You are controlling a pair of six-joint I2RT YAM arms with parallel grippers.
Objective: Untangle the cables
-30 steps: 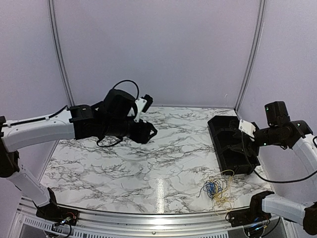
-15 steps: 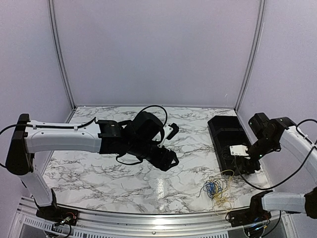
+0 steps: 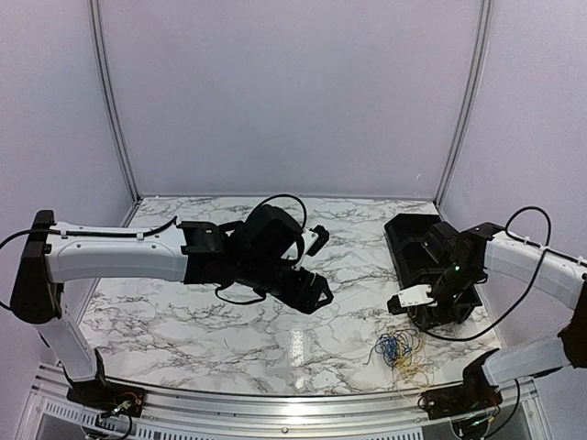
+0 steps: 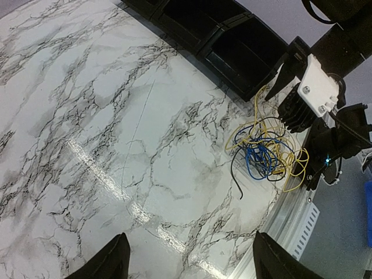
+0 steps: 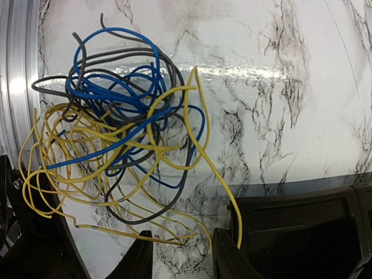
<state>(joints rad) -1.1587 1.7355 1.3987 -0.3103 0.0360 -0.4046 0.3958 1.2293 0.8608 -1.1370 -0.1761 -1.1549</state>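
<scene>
cables [image 3: 401, 351] lie as one mixed heap of yellow, blue and dark wire, just beside the near end of the black compartment tray [image 3: 408, 240] in the top view. within the last second the right gripper [image 3: 417, 316] has come down from high beside the tray and now hangs low over its near end, close above the cables. the left gripper [image 3: 318, 296] has swung in from far left of the tray, then almost stopped, well apart from it. i judge that the right arm is preparing the first pick and that no wire is separated yet. the marble table [image 3: 183, 312] is closed in by plain lilac walls.

from the left wrist, the left fingers [image 4: 110, 261] stand wide apart with nothing between them. the cables [image 4: 264, 157] sit near the tray's [image 4: 232, 40] near corner, beside the metal edge rail [image 4: 296, 229].

from the right wrist, the fingers [image 5: 138, 261] are parted and empty. they are over the side of the cables [image 5: 116, 128] nearest the tray [image 5: 302, 232]. one yellow strand reaches the tray wall.
</scene>
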